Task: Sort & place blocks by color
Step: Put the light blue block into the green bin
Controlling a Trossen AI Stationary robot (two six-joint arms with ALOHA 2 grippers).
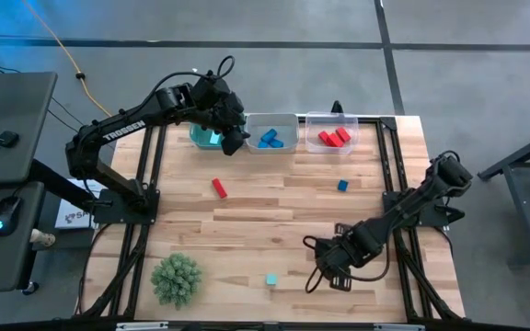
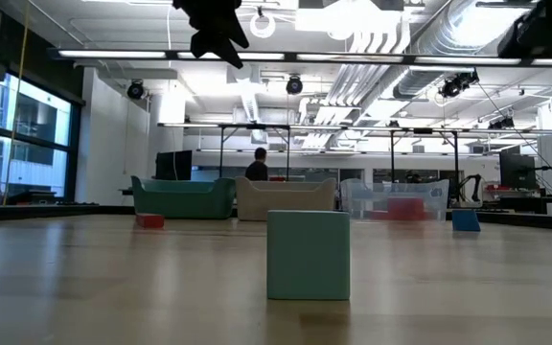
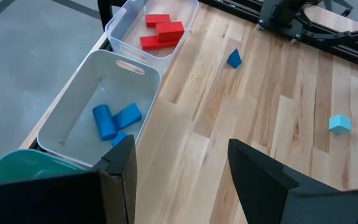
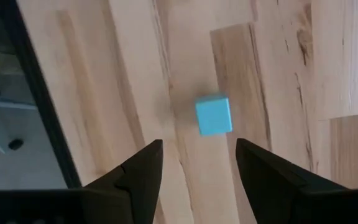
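A light teal cube (image 1: pixel 271 279) rests on the table near its near edge. In the right wrist view this cube (image 4: pixel 214 115) lies just ahead of my open right gripper (image 4: pixel 199 146), which touches nothing. A red block (image 1: pixel 219 188) and a blue block (image 1: pixel 342 186) rest mid-table. Along the far edge stand a teal bin (image 1: pixel 204 137), a grey bin (image 1: pixel 272 120) with blue blocks and a clear bin (image 1: pixel 331 119) with red blocks. My left gripper (image 3: pixel 182 149) is open and empty, raised between the teal bin and the blue-block bin (image 3: pixel 73 99).
A green spiky plant ball (image 1: pixel 176 279) sits at the near left of the table. Dark frame rails run along the table's left and right edges. Bare wood lies between the loose blocks. A person (image 2: pixel 257 165) shows far off in the room behind the table.
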